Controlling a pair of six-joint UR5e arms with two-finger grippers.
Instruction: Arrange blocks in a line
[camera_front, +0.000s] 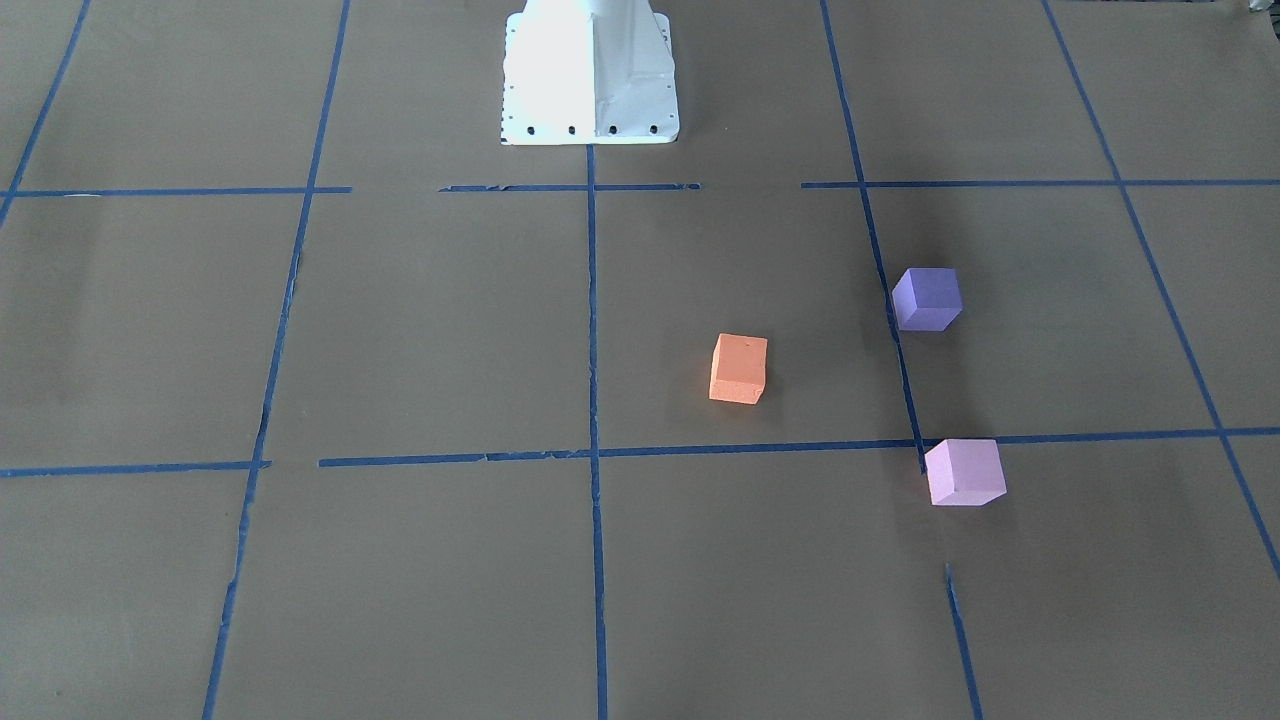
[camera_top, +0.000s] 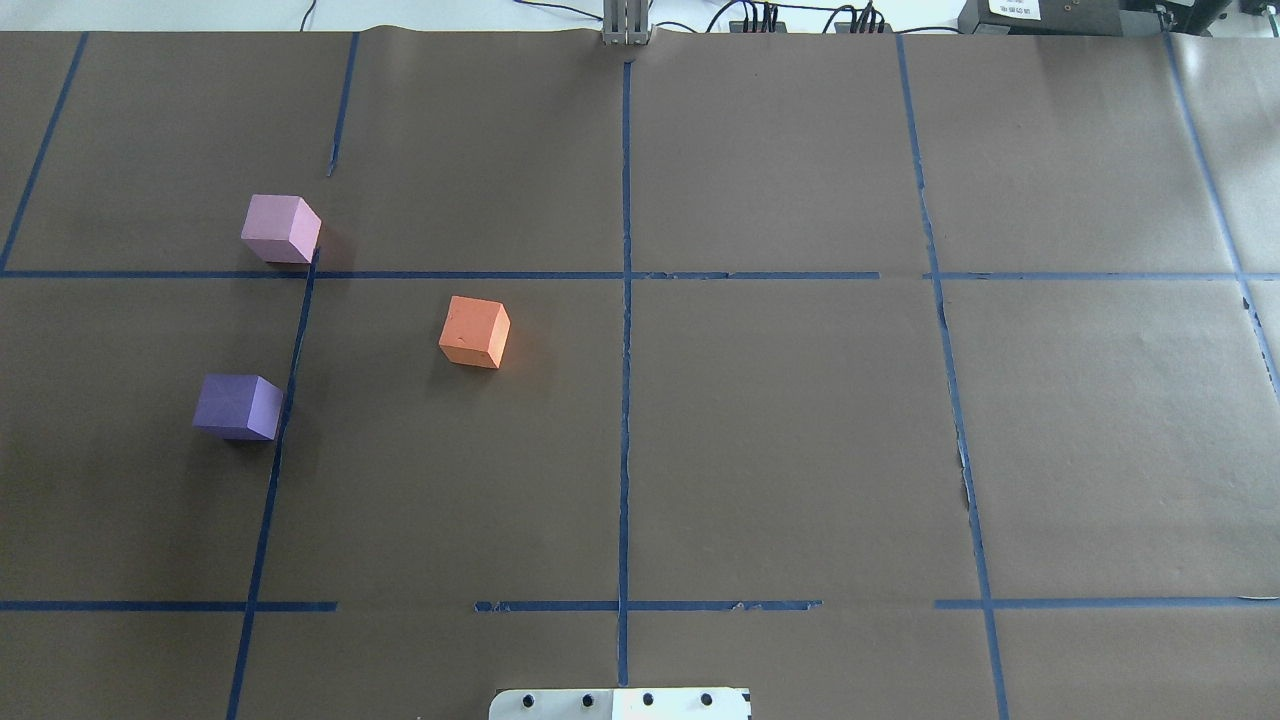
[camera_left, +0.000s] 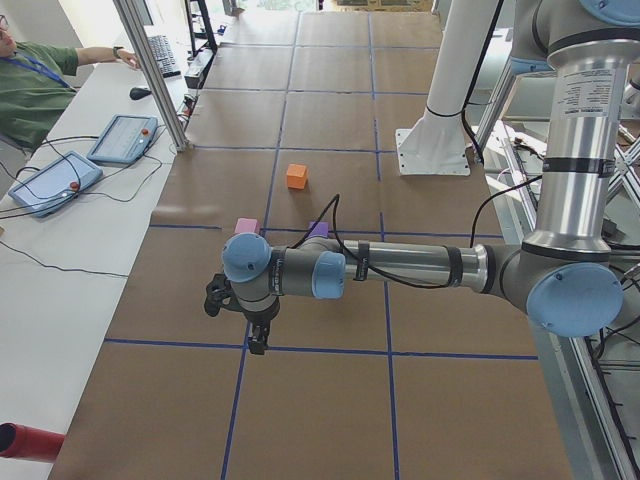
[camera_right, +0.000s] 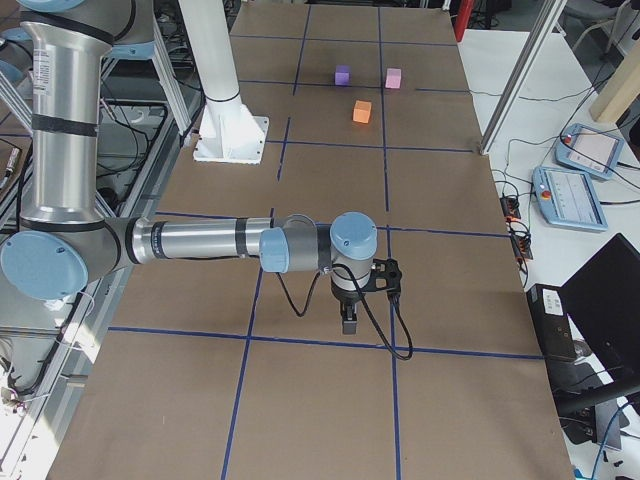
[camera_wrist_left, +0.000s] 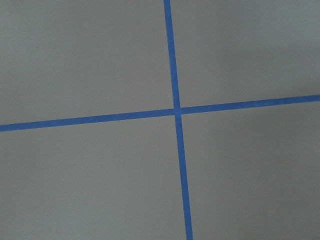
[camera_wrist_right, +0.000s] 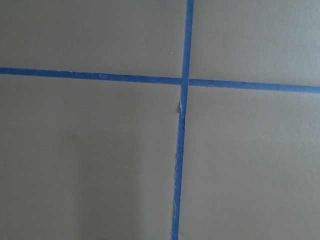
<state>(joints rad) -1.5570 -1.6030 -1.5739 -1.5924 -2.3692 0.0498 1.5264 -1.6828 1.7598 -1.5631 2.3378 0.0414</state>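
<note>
Claws: I cannot tell if my left claw (camera_left: 258, 335) or right claw (camera_right: 348, 318) is spread.
Blocks: orange block (camera_top: 474, 332), purple block (camera_top: 238, 407) and pink block (camera_top: 281, 229) sit apart, nearer the left claw.
Tip: I go slow and pinch flat sides.

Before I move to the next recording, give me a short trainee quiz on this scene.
1. True or false: the orange block stands apart from the purple block.
2. Which block lies farthest from the robot's base? A orange, B purple, C pink block.
3. Fill in: all three blocks lie on the robot's ____ side of the table.
Key: 1 true; 2 C; 3 left.
</note>
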